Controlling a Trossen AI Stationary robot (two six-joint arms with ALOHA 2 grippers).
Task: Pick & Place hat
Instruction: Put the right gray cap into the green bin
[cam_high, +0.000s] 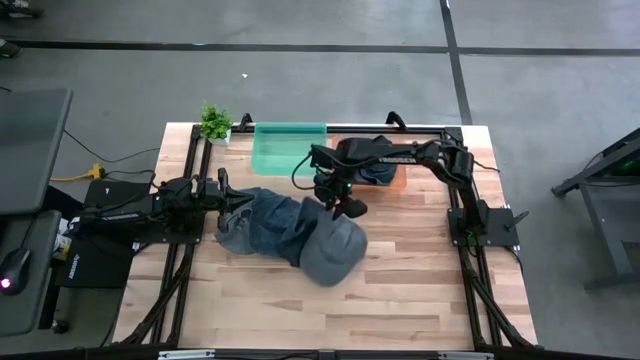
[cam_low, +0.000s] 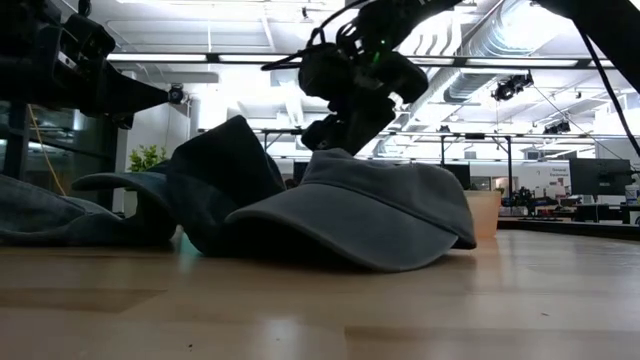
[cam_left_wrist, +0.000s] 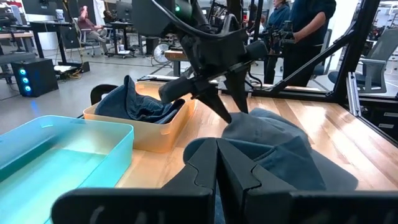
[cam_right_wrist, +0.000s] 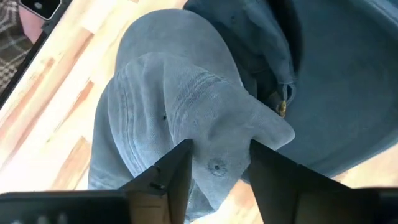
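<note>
While crown-up, grey hat (cam_high: 332, 250) lies diagonally — brim toward table edge.

The right gripper (cam_right_wrist: 214, 165) stands over the crown of the grey cotton cap (cam_right_wrist: 180, 118); fingertip contact with the fabric cannot be determined. The cap brim is wholly inside the right wrist picture. The pile of dark blue denim caps (cam_high: 265, 222) overlaps; individual caps cannot be counted. The contents of the orange plastic bin (cam_left_wrist: 155, 127) are partly hidden by its wall.
</note>
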